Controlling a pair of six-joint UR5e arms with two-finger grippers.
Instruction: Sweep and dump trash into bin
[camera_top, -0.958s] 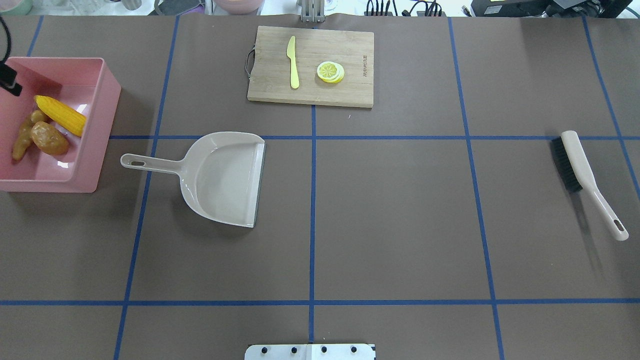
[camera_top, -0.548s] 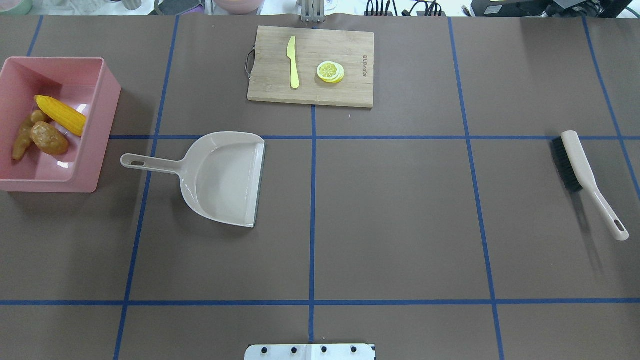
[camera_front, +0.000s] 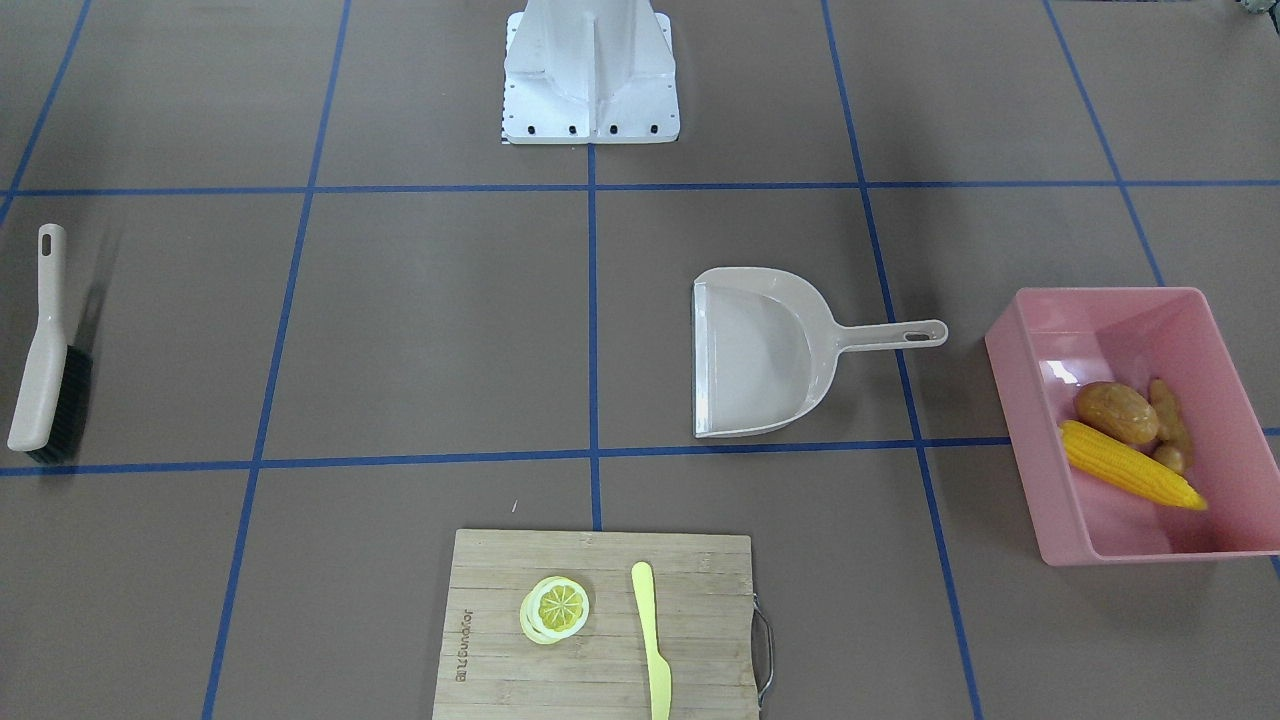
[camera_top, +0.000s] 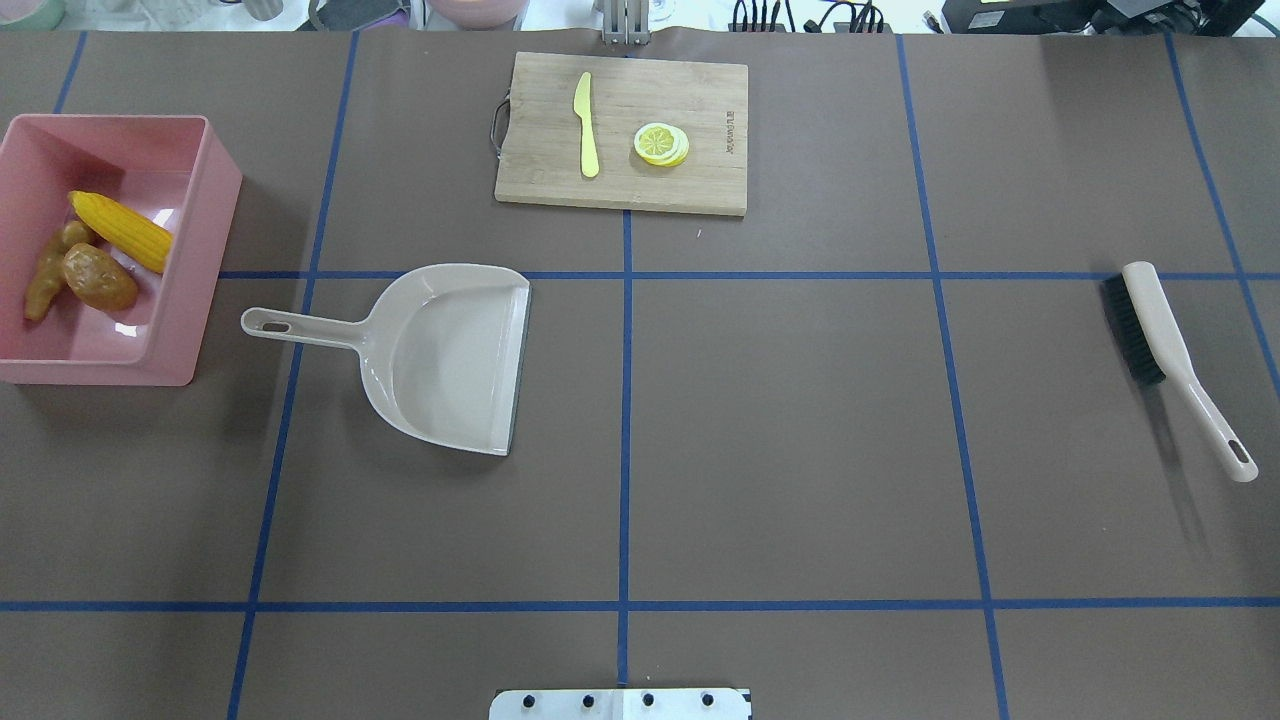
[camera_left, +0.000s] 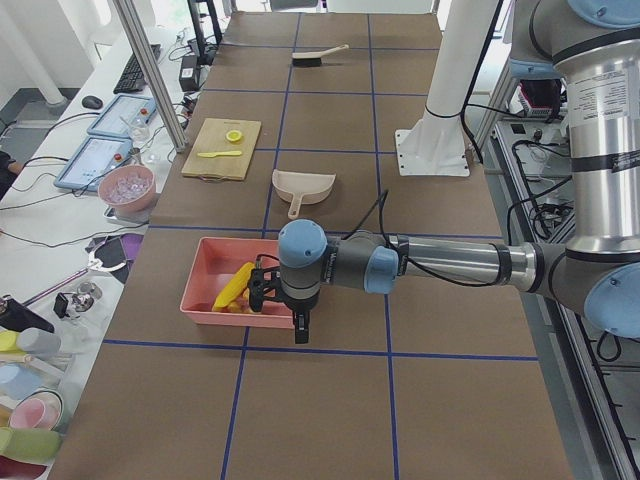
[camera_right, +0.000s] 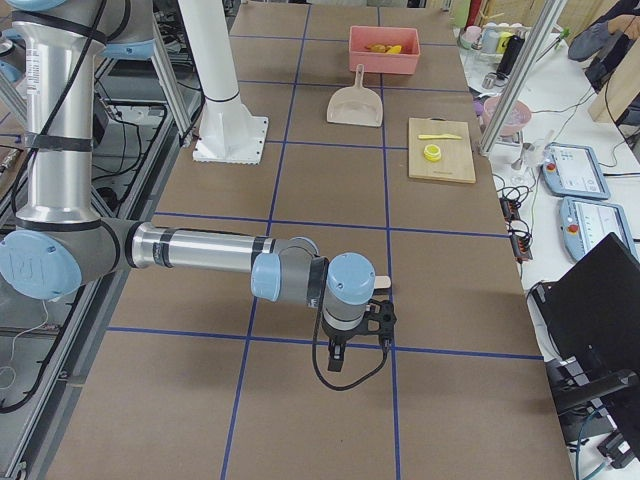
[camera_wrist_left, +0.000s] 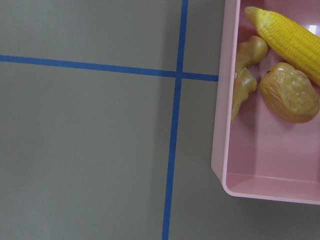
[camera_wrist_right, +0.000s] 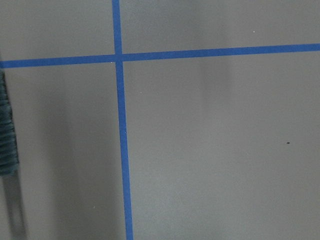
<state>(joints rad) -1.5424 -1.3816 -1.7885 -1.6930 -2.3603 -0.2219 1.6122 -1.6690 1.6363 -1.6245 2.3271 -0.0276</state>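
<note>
Brown table (camera_top: 800, 450); corn cob (camera_top: 122, 232), potato (camera_top: 99, 276), ginger root (camera_top: 48, 280) lie in bin (camera_top: 212, 225); left gripper (camera_left: 300, 326), right gripper (camera_right: 337, 358): cannot tell spread.

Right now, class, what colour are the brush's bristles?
The bristles are black; the overhead exterior view shows them best.

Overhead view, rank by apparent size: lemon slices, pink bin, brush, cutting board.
Largest to smallest:
1. pink bin
2. cutting board
3. brush
4. lemon slices
No two look alike in size.
</note>
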